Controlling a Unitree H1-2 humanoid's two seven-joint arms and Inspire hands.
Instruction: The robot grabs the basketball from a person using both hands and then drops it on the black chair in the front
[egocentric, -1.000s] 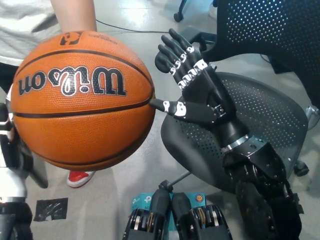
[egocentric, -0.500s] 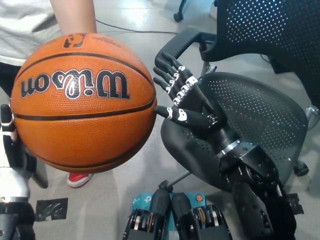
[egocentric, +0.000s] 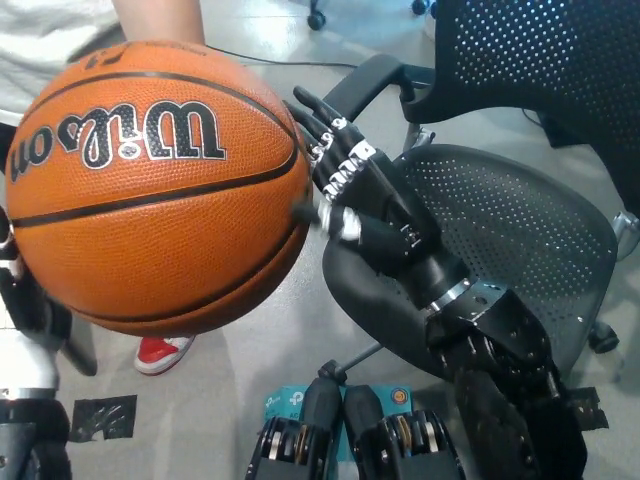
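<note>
An orange Wilson basketball (egocentric: 155, 185) fills the left half of the head view. A person's forearm (egocentric: 160, 18) comes down onto its top. My black right hand (egocentric: 355, 195) lies against the ball's right side, fingers spread and touching it, not curled around it. Only a small part of my white left hand (egocentric: 28, 340) shows, at the lower left, mostly hidden behind the ball. The black mesh chair seat (egocentric: 520, 230) is to the right, under my right forearm.
The chair's perforated backrest (egocentric: 545, 60) rises at the top right and its armrest (egocentric: 365, 85) reaches toward the ball. A person in a white shirt (egocentric: 45, 45) stands at the top left, with a red shoe (egocentric: 163, 352) on the grey floor.
My right hand has moved left until its fingers rest on the ball's right side. The ball has shifted slightly up and left, and its lettering has tilted.
</note>
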